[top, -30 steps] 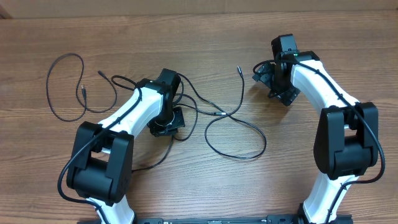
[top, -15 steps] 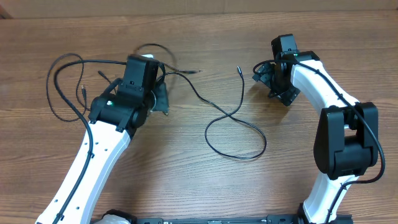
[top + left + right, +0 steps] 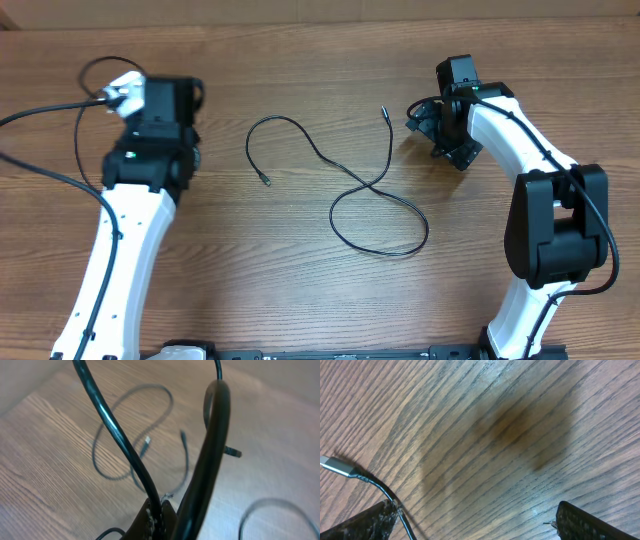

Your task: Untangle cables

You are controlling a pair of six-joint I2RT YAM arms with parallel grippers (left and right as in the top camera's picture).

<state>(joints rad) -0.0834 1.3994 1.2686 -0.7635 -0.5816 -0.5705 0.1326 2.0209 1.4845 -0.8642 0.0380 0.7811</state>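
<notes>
My left gripper (image 3: 114,92) is at the far left, raised, and shut on a thin black cable (image 3: 40,108). In the left wrist view the jaws (image 3: 156,516) pinch this cable (image 3: 115,435); more cable loops (image 3: 107,467) lie on the table below. A second thin black cable (image 3: 352,182) lies loose in the middle of the table, crossing itself once, with one tip (image 3: 383,110) near my right gripper (image 3: 438,126). My right gripper (image 3: 475,520) is open and empty; a silver-tipped cable end (image 3: 337,466) passes by its left finger.
Wooden table (image 3: 300,280). The black cable held by the left gripper crosses the left wrist view. The table's far edge (image 3: 320,22) runs well behind both grippers.
My left arm has swung from the table's middle to the far left and risen, pulling one cable away with it. The other cable stays in the middle. The right arm has not moved.
</notes>
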